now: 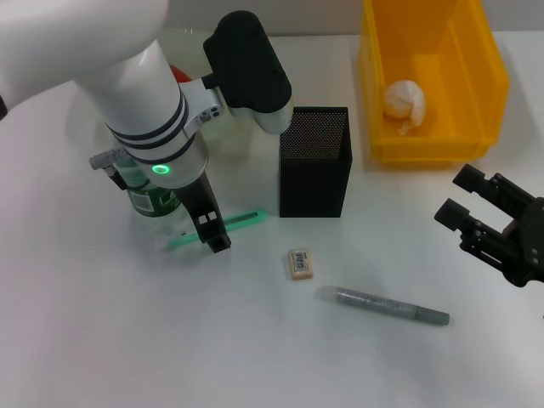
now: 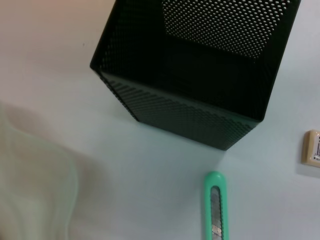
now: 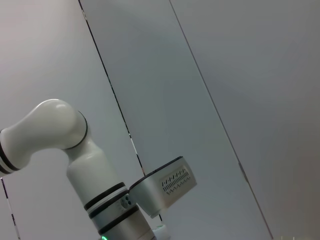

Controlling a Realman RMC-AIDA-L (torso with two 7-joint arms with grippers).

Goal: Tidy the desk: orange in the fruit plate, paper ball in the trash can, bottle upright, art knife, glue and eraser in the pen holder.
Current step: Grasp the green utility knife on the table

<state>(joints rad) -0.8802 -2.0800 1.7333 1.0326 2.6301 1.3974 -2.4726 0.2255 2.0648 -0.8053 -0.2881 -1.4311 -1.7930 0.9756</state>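
Left end effector [image 1: 212, 231] down at the worktop [image 1: 127, 340], fingers part open just above the green art knife [image 1: 242, 220]; bottle [image 1: 149, 197] just behind it, pen holder [image 1: 314, 161] to its right, eraser [image 1: 300, 263] and grey glue pen [image 1: 387, 307] further right. Right end effector [image 1: 489, 217] open, idle, trash can [image 1: 433, 76] with paper ball [image 1: 403, 102] behind it.

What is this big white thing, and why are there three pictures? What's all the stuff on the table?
It is a robot with two arms. One picture looks down from its head; two come from cameras on its wrists. The left gripper is down at a green art knife beside a green bottle. The right gripper waits at the side. A black mesh pen holder, a small beige eraser, a grey glue stick and a yellow bin holding a crumpled paper ball stand on the white table.
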